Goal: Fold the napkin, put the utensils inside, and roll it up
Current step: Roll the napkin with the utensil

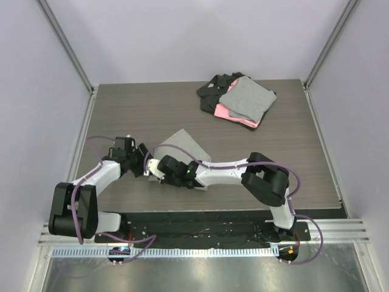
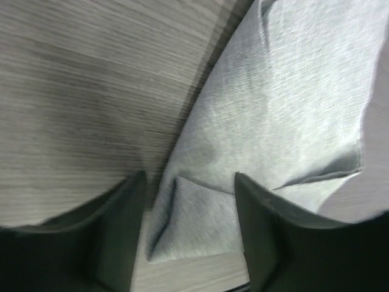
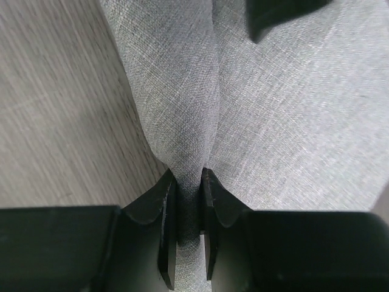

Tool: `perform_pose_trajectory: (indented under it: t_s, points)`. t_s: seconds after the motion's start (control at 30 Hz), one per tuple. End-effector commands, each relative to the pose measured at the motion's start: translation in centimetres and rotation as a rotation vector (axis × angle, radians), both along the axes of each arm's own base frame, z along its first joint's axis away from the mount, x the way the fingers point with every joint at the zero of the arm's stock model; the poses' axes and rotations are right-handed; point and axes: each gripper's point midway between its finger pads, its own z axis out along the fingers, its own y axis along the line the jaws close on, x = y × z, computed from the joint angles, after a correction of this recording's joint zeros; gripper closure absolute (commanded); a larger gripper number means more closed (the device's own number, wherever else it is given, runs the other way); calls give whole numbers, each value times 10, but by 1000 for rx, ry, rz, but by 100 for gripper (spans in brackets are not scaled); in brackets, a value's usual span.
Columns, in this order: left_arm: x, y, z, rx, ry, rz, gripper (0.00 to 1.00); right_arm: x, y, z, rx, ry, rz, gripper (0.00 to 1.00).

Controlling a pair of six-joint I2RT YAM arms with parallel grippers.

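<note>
The light-grey napkin (image 1: 184, 145) lies on the wooden table, partly under the two arms. In the right wrist view my right gripper (image 3: 188, 173) is shut on a raised ridge of the napkin (image 3: 292, 121), pinched between both pads. My left gripper (image 2: 189, 182) stands open, its fingers astride a small folded-over corner of the napkin (image 2: 285, 103) without touching it. From above, the left gripper (image 1: 143, 157) and the right gripper (image 1: 157, 165) meet at the cloth's near-left corner. The utensils are out of view.
A stack of folded cloths (image 1: 240, 100), grey on pink and black, sits at the back right of the table. Bare wood (image 1: 121, 109) lies left of the napkin. A dark fingertip of the other gripper (image 3: 276, 15) pokes into the right wrist view's top.
</note>
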Motion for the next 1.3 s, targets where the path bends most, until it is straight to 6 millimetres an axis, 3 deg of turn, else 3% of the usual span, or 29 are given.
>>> perform_pose_trajectory:
  t_s: [0.0, 0.17, 0.23, 0.4, 0.47, 0.6, 0.93, 1.27]
  points:
    - [6, 20, 13, 86, -66, 50, 32, -41, -10, -26, -19, 390, 19, 85]
    - [-3, 24, 15, 94, -92, 74, 30, -52, -12, -30, -1, 651, 12, 85]
    - [-7, 23, 18, 85, -117, 70, 30, -47, -7, -23, 29, 705, 4, 85]
    - [-17, 18, 26, 49, -192, 47, 30, -54, -1, -13, 110, 938, 6, 88]
    - [-17, 17, 37, 35, -251, 51, 29, -50, 0, -10, 139, 986, -1, 88]
    - [-22, 18, 40, 30, -299, 55, 27, -51, 3, -16, 167, 1119, -22, 89]
    - [-24, 10, 37, -17, -341, 29, 34, -35, -1, -42, 189, 1260, -113, 90]
    - [-16, 11, 34, -16, -368, 49, 45, -26, -5, -53, 199, 1300, -147, 90]
